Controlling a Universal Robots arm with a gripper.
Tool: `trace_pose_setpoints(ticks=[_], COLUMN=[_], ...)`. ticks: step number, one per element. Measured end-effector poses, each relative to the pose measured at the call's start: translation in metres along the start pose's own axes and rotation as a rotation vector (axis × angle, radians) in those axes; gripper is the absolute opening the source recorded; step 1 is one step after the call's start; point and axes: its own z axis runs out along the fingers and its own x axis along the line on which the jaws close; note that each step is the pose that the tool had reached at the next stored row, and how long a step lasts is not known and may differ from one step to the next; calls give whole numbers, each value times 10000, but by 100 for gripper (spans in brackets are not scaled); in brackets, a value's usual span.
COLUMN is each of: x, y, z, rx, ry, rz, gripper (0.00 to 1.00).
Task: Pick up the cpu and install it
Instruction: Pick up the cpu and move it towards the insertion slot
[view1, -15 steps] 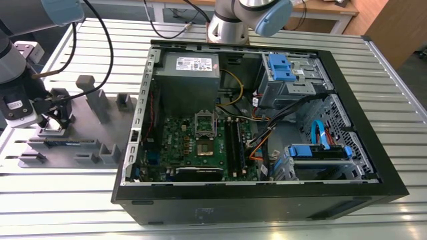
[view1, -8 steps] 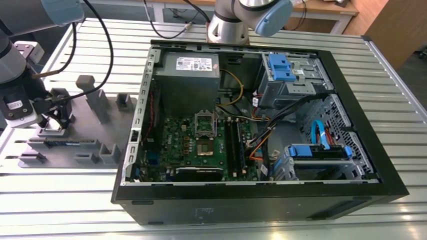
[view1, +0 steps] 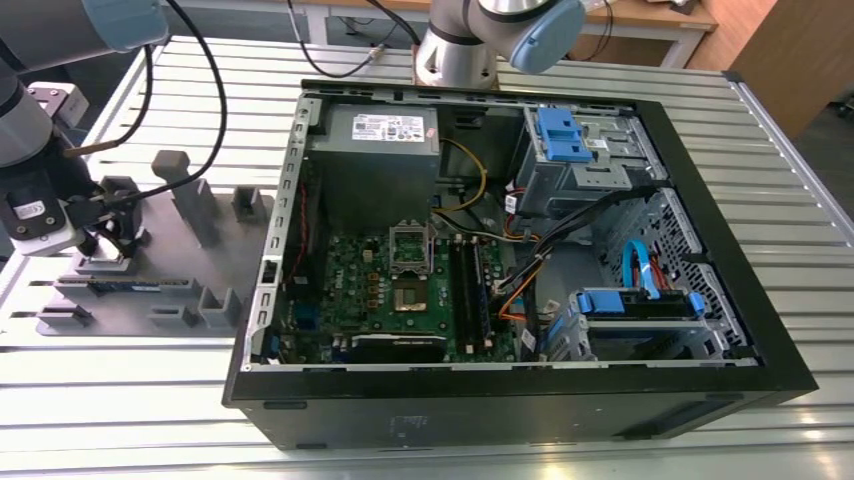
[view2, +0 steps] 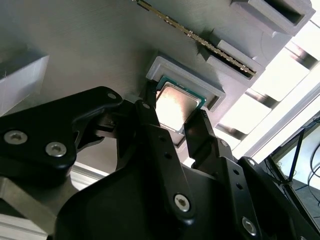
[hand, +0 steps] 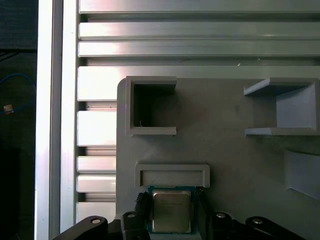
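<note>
The cpu (hand: 171, 211), a small square chip with a dull silver top and green rim, lies in a shallow pocket of the grey fixture plate (hand: 235, 165). My gripper (hand: 171, 205) straddles it, with one dark finger against each of two opposite edges. The second wrist view shows the same cpu (view2: 176, 102) flat in its pocket between the black fingertips (view2: 148, 111). In the exterior view my gripper (view1: 104, 245) hangs low over the fixture plate (view1: 147, 300) at the exterior view's left, outside the computer case (view1: 534, 390). The motherboard's socket (view1: 411, 292) stands open, its metal frame (view1: 407, 243) flipped up.
A long thin memory stick (view2: 200, 37) stands in a slot on the fixture beside the cpu pocket. Grey upright holders (view1: 187, 195) rise from the plate. A grey power supply (view1: 380, 130), blue drive brackets (view1: 561, 135) and cables fill the case. Slatted aluminium table (view1: 120, 390) lies all around.
</note>
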Motion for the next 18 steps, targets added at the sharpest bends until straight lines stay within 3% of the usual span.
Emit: trace_pose_setpoints(ticks=[5, 18], x=[0, 0], y=[1, 9], z=[-16, -203], rx=[0, 0], ry=[-1, -1], rz=[0, 0], gripper=[47, 47])
